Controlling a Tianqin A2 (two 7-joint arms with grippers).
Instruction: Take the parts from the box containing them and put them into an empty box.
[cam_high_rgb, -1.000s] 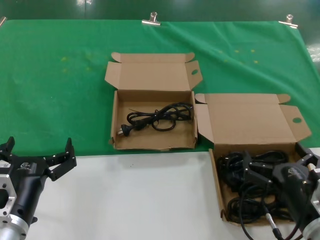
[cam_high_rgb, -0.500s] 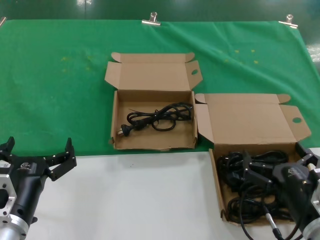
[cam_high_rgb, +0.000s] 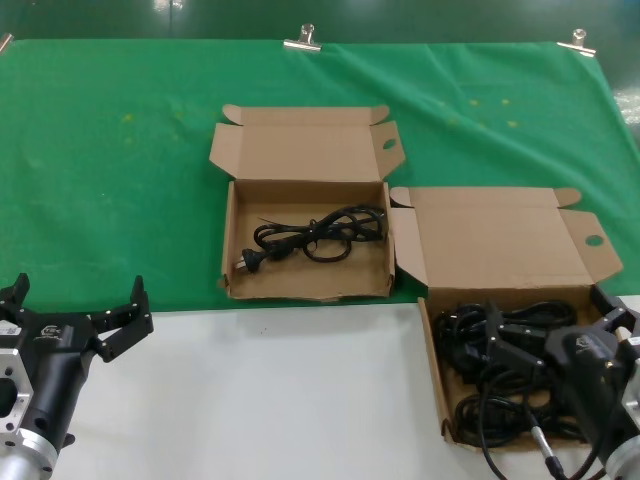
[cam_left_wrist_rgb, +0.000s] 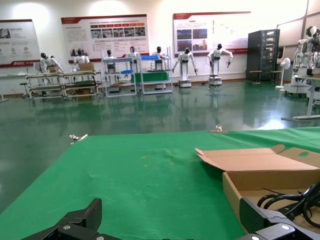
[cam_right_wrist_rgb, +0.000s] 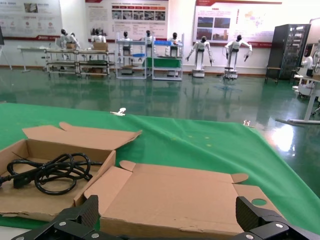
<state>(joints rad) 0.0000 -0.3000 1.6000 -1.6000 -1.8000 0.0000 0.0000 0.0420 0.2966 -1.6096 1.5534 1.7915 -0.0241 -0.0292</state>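
Observation:
The wider cardboard box (cam_high_rgb: 500, 240) lies at the right with a tangle of black power cords (cam_high_rgb: 466, 338) in it. My right gripper (cam_high_rgb: 547, 312) is open and empty, hovering just above that tangle. In the right wrist view my right gripper (cam_right_wrist_rgb: 168, 212) faces the box's raised lid (cam_right_wrist_rgb: 175, 192). The smaller, squarer box (cam_high_rgb: 305, 150) lies in the middle and holds one coiled black cord (cam_high_rgb: 315, 235); the cord also shows in the right wrist view (cam_right_wrist_rgb: 55, 172). My left gripper (cam_high_rgb: 78, 295) is open and empty over the white table at the near left.
A green cloth (cam_high_rgb: 110, 170) covers the far half of the table, held by metal clips (cam_high_rgb: 303, 40). The near half is bare white table (cam_high_rgb: 280, 400). The left wrist view shows the smaller box (cam_left_wrist_rgb: 270, 177) off to one side of my left gripper (cam_left_wrist_rgb: 171, 215).

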